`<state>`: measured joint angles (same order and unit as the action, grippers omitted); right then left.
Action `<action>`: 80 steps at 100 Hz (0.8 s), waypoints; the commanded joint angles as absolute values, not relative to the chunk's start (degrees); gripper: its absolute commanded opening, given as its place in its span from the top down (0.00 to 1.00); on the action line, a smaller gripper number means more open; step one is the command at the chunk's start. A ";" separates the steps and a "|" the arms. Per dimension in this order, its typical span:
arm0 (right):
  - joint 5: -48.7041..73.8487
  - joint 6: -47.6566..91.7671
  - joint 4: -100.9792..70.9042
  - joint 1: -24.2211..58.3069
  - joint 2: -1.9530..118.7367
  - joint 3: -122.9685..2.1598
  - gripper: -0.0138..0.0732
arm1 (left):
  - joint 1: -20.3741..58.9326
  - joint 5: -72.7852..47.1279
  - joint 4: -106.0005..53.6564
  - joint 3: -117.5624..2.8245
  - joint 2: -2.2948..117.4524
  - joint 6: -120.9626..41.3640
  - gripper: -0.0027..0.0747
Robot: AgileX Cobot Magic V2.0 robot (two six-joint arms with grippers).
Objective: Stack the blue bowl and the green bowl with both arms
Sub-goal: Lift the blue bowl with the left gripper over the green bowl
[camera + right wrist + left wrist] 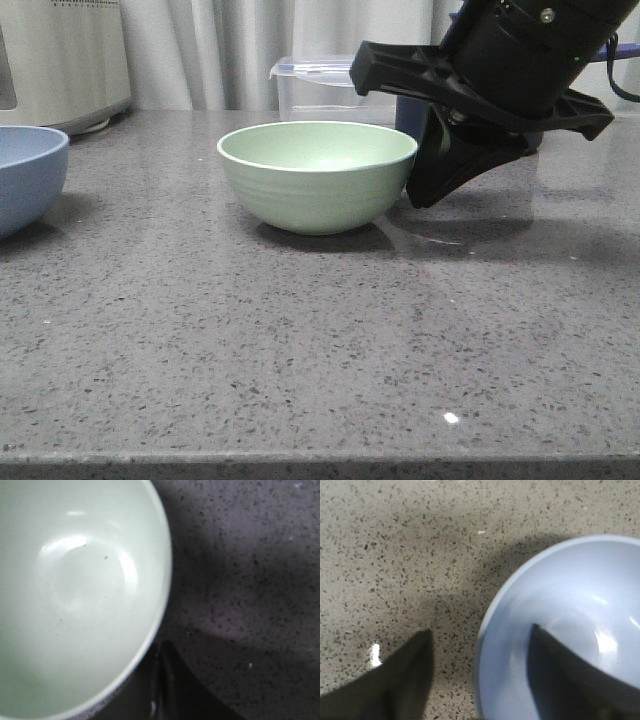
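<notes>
Angular matte hand point(440, 185) beside ridged green bowl point(317, 176).

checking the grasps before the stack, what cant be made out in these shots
- Blue bowl: cut off by the front view's left edge, and the left gripper is absent there.
- Clear lidded box: partly hidden behind the green bowl and right arm.

front: low, table-level, facing forward | wrists: close, looking down | shared: green bowl point(317, 175), blue bowl point(28, 172)
</notes>
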<state>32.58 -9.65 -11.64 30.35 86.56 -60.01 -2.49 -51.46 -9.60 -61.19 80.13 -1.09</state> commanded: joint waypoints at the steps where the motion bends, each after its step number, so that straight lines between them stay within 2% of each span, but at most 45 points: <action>1: 29.84 -9.29 -12.40 30.43 84.62 -61.37 0.94 | -2.53 -49.68 -10.68 -63.05 78.58 -1.23 0.68; 15: 29.90 -9.29 -12.40 30.43 84.62 -61.37 0.94 | -2.53 -49.94 -10.68 -63.05 78.58 -1.23 0.99; 48: 29.90 -9.29 -12.40 30.43 84.62 -61.37 0.94 | -1.50 -54.12 -10.77 -67.35 78.58 -3.49 0.99; 80: 29.90 -9.29 -12.40 30.38 84.62 -61.37 0.94 | 8.77 -59.51 -11.38 -81.84 80.83 -3.65 0.99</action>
